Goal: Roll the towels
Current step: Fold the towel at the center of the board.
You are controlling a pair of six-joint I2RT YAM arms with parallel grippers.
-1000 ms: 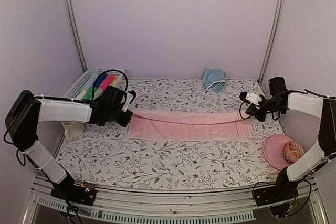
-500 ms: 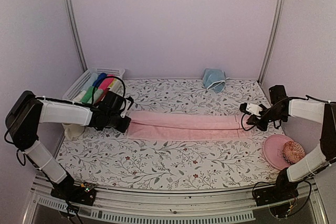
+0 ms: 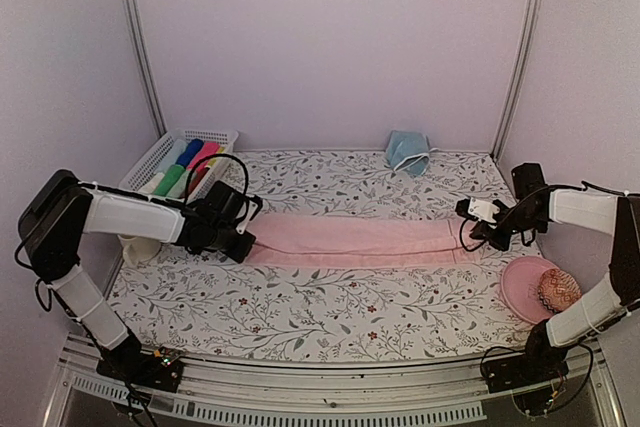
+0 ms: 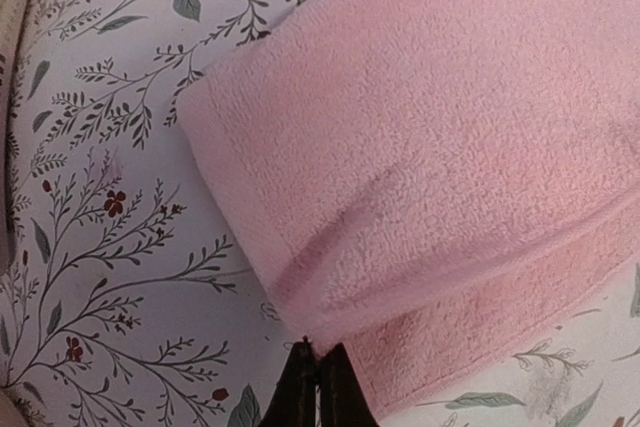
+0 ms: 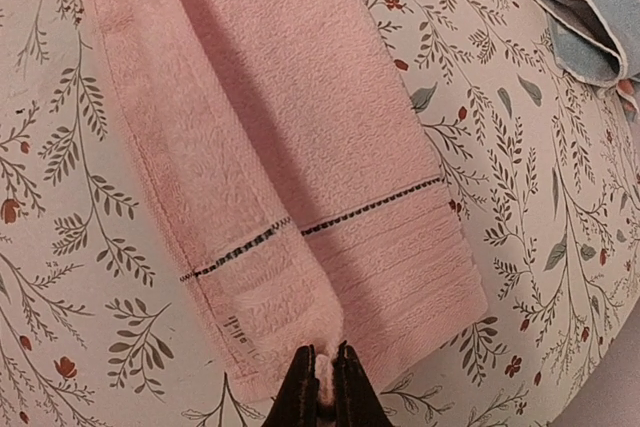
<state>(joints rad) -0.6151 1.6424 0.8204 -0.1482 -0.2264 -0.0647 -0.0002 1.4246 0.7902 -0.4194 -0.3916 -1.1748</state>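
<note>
A long pink towel [image 3: 355, 240] lies flat across the middle of the floral table [image 3: 330, 312], folded lengthwise into a narrow band that runs from left of centre to right of centre in the top view.

The left gripper [image 3: 243, 239] sits at the band's left end. In the left wrist view its fingertips are pressed together on the lower edge of the fold, pinching the cloth at the bottom of the frame. The right gripper [image 3: 470, 230] sits at the band's right end. In the right wrist view its tips are clamped on the hem, with a sliver of pink showing between them, just below the dark stitched line that crosses the towel.

In the upper left of the top view a white basket [image 3: 150, 159] stands against the back corner, holding several rolls [image 3: 190, 154] side by side: green, blue and pink can be made out, with a paler one beside them. The left arm's cable partly hides them.

Below the basket, near the left edge, stands a white cup [image 3: 140, 250], and what is inside it cannot be seen.

At lower right a pink plate [image 3: 520, 282] carries a small round brownish object [image 3: 558, 289], too small to identify.

A blue cloth item with white trim lies at the back of the table, well apart from the towel.
</note>
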